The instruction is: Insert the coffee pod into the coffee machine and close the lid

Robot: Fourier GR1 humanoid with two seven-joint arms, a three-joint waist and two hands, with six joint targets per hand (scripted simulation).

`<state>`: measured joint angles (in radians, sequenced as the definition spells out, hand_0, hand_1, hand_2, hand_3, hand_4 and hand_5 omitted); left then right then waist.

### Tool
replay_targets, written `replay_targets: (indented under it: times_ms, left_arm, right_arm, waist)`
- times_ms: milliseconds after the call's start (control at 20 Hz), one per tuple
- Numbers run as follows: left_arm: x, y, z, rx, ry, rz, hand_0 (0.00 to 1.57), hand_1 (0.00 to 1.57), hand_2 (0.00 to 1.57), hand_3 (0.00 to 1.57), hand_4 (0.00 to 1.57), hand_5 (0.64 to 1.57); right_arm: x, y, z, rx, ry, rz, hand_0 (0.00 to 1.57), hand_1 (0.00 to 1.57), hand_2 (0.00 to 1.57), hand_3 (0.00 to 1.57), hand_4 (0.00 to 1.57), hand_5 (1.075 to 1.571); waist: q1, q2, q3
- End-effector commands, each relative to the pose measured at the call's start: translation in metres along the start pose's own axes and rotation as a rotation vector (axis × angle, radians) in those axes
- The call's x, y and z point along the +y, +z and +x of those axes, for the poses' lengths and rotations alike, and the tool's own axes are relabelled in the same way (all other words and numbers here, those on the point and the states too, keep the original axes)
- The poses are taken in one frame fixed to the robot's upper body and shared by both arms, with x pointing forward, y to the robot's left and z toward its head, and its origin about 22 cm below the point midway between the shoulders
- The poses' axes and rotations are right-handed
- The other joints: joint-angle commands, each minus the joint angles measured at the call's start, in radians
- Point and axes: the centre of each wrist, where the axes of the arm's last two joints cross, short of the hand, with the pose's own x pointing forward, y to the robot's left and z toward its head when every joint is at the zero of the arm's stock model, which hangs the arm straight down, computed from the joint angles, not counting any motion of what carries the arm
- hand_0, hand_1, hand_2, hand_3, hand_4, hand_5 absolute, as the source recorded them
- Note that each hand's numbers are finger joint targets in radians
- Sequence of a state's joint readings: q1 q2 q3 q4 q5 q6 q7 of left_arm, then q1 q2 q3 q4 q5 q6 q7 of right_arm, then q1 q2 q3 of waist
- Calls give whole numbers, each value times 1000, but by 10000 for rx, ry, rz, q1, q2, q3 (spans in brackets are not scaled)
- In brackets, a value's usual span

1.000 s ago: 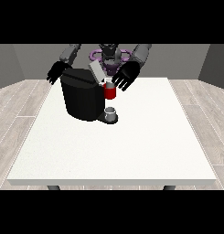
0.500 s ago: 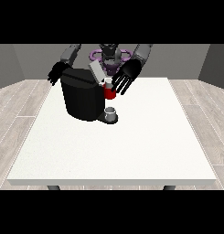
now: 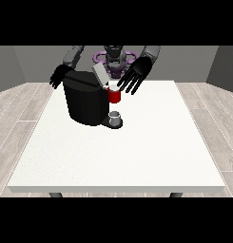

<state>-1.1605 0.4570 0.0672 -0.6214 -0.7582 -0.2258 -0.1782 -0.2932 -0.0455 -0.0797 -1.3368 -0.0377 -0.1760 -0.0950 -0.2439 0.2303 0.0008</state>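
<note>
A black coffee machine stands on the white table at the left of the middle. Its grey lid is tilted up and open above the red pod holder. A small grey cup sits on the machine's base below the holder. The hand at the view's right hovers with straight spread fingers just right of and above the lid and holder. The hand at the view's left is behind the machine's top left corner, fingers relaxed. I cannot make out a separate coffee pod.
The robot's torso is behind the table's far edge. Grey walls and a wood-plank floor surround the table. The table's front and right parts hold nothing else.
The hand at the view's right has risen a little and drawn back from the red pod holder. The lid, the machine and the other hand look unmoved.
</note>
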Motion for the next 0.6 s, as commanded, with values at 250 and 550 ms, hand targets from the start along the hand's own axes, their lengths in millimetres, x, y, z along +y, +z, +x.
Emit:
replay_targets:
  times_ms: [250,550]
  left_arm:
    - [-48,4,-4,61,903,-574,0,0,0,0,0,1571]
    - [-94,14,-18,460,4350,-426,0,0,0,0,0,1571]
  right_arm:
    - [-32,13,-22,763,195,-423,0,0,0,0,381,1571]
    - [-39,38,-47,1827,-51,-1134,0,0,0,0,434,1571]
  waist:
    - [576,-1053,-5]
    - [1389,-2389,-10]
